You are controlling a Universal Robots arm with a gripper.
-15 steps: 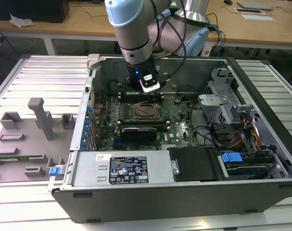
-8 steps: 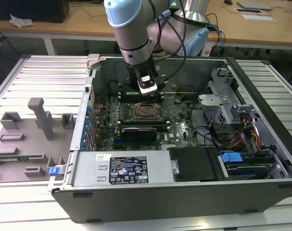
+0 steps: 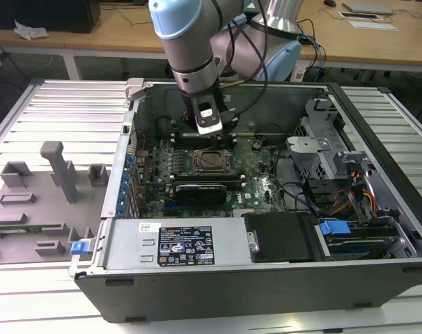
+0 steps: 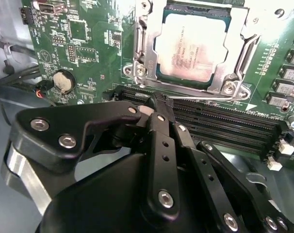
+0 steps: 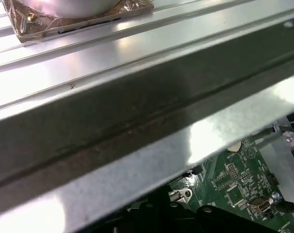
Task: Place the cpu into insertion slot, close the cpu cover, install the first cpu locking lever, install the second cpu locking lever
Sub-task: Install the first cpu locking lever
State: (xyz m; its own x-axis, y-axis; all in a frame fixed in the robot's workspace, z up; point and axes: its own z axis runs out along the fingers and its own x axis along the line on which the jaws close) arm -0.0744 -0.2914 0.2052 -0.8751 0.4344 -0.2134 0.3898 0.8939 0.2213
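We judge the cpu [image 4: 193,46], seated flat under the cpu cover [image 4: 146,48] at six o'clock from the gripper [image 3: 211,131] in the exterior view, light, rigid yet fragile, best held by its edges; the jaws sit pinched narrow, empty.

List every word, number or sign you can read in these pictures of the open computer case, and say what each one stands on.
On the label of the power supply: print and symbols, too small to read.
On the cpu: several lines of print on its metal top, too blurred to read.
On the motherboard: white lettering beside components, too small to read.
No text can be quoted reliably.
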